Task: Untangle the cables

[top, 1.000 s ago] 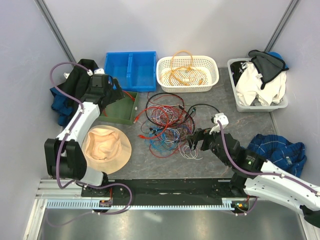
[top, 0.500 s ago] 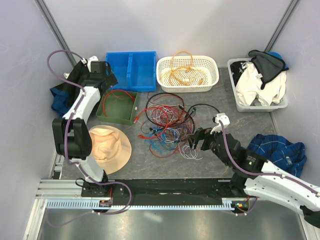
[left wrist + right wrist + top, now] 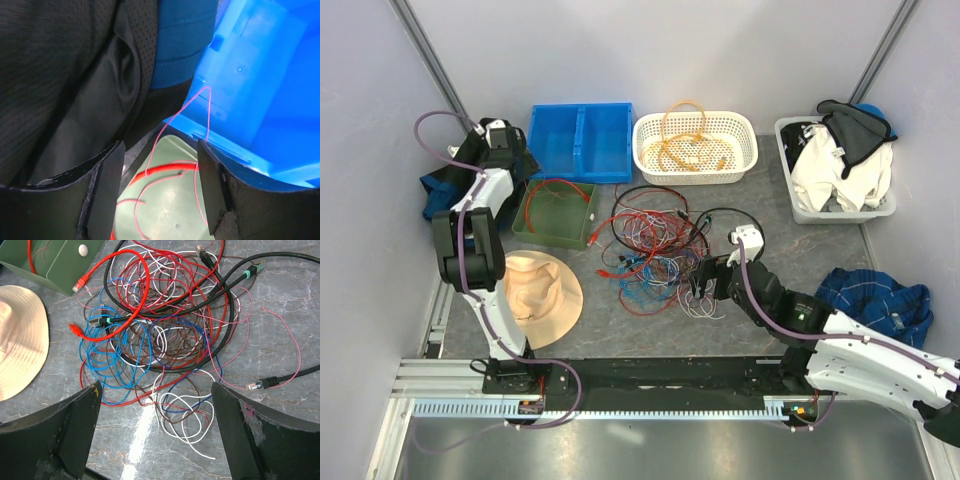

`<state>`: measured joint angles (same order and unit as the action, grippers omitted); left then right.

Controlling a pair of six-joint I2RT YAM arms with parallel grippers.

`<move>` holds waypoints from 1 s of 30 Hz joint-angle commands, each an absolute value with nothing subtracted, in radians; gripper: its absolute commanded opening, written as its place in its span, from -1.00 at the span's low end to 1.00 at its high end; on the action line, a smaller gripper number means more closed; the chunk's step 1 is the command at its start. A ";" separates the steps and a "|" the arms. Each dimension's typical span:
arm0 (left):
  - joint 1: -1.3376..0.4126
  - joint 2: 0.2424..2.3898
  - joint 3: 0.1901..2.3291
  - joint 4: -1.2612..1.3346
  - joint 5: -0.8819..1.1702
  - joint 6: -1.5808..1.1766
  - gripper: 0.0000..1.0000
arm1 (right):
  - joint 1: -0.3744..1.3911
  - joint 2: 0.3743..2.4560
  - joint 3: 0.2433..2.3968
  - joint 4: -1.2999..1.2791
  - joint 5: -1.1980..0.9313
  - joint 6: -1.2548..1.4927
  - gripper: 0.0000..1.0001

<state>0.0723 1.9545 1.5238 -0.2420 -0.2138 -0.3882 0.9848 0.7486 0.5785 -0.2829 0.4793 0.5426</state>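
Note:
The cables [image 3: 655, 245] lie in a tangle of red, blue, black, white and brown wires at the table's middle, filling the right wrist view [image 3: 165, 325]. My right gripper [image 3: 705, 285] hovers open over the tangle's near edge, above loose white loops [image 3: 200, 420], its jaws [image 3: 155, 395] wide and empty. One red cable [image 3: 558, 190] rests coiled in the green tray [image 3: 535, 225]. An orange cable [image 3: 685, 140] sits in the white basket [image 3: 745, 165]. My left gripper [image 3: 512, 160] is at the far left by the tray's back corner, open and empty [image 3: 160, 150], with the red cable [image 3: 165, 167] below it.
A blue bin [image 3: 582, 140] stands behind the green tray and close to the left jaws [image 3: 260, 75]. Dark clothes [image 3: 460, 170] are piled at the far left. A tan hat [image 3: 535, 290] lies near left. A grey bin of clothes [image 3: 790, 215] and a plaid cloth [image 3: 875, 300] are on the right.
My left arm swung back from over the green tray toward the far-left corner, and its jaws narrowed somewhat. My right gripper dipped a little toward the tangle.

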 commanded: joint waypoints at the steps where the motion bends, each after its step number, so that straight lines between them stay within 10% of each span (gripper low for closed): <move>1: 0.087 1.990 1.509 -0.130 -0.127 -0.344 0.30 | 0.988 0.772 0.634 -0.226 0.494 0.529 0.96; 17: 0.114 1.942 1.444 -0.086 -0.066 -0.364 -0.51 | 0.986 0.848 0.624 -0.173 0.486 0.529 0.96; 20: 0.114 1.901 1.407 -0.086 -0.074 -0.379 -0.96 | 0.986 0.850 0.615 -0.160 0.474 0.532 0.96; 30: 0.112 1.697 1.256 -0.090 -0.083 -0.445 -0.97 | 0.986 0.796 0.578 -0.144 0.449 0.534 0.96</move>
